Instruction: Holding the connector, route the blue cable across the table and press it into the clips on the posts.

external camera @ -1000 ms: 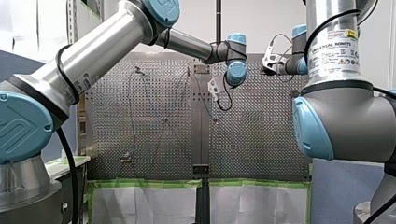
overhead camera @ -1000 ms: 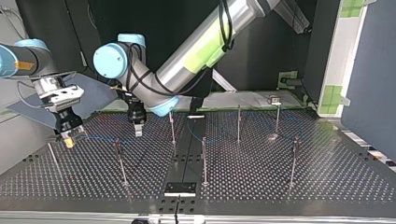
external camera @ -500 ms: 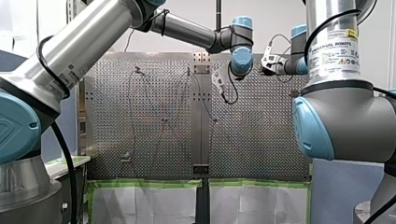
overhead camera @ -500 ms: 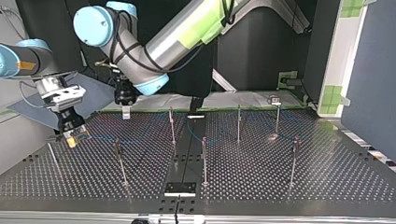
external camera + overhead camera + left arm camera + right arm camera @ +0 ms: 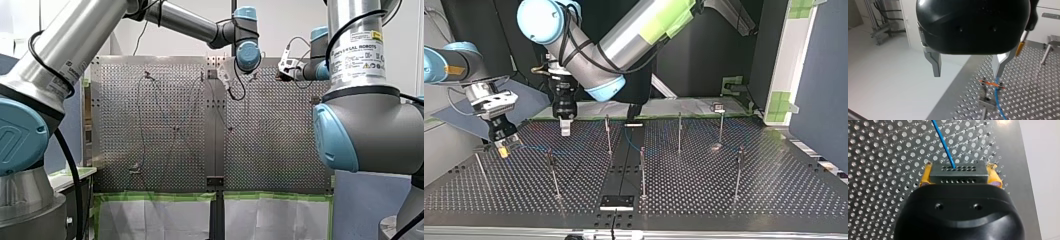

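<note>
My right gripper is shut on a grey connector, held between its yellow pads. The blue cable leaves the connector and runs ahead over the perforated plate. In the top view my right gripper hangs low at the left, and the blue cable trails from it toward the posts. My left gripper stands open with nothing between its metal fingers. It hovers above the table's far edge, beside the right gripper. Below it lie the blue cable and a clip.
Several thin upright posts stand on the perforated table, among them one, another and a third. A small plate sits at the near middle edge. Green-taped panels close the top view's right side.
My left arm has lifted and swung, carrying its open gripper up and toward the table's far edge. My right gripper has barely moved and keeps hold of the connector.
</note>
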